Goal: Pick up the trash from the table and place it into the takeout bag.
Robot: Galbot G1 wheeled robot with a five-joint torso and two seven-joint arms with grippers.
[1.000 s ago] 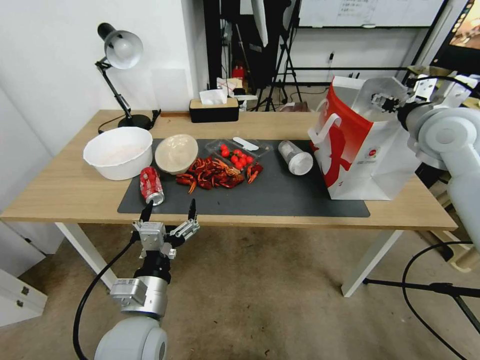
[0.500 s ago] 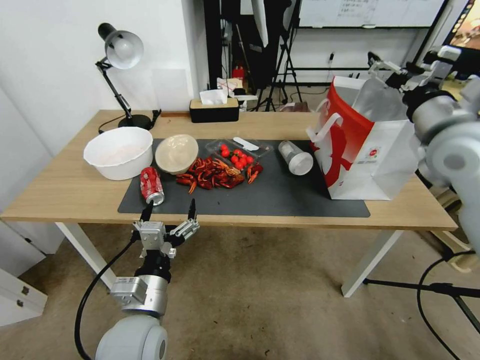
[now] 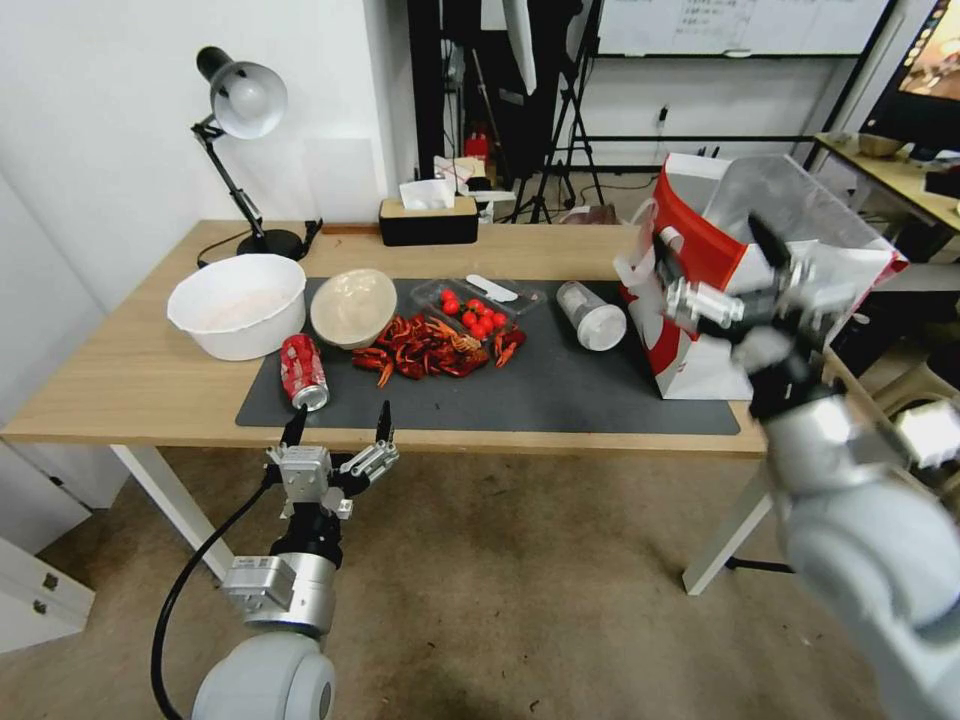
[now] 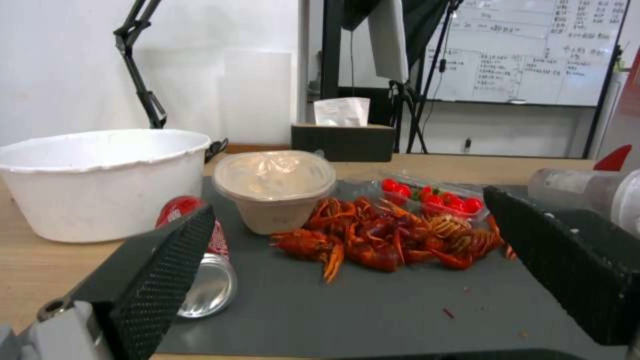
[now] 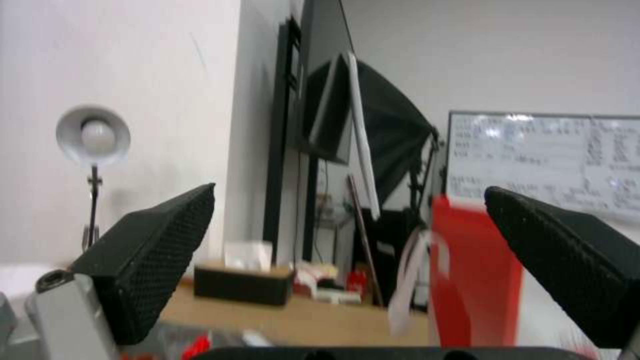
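The left gripper (image 3: pixel 338 422) hung with fingers spread just off the table's (image 3: pixel 130 390) front edge, the red soda can (image 3: pixel 302 371) lying right ahead, long axis pointing roughly toward it, while the right gripper (image 3: pixel 722 262), seemingly open-fingered, hovered before the takeout bag (image 3: pixel 730 320).

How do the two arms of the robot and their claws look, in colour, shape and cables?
Both arms have rounded silver-grey and white metal links. The left claw has two slim black fingers on a silver block, and a black cable loops down beside its arm. In the wrist views the finger pads are black with a fine dotted texture. The right claw has the same black fingers on a silver body.
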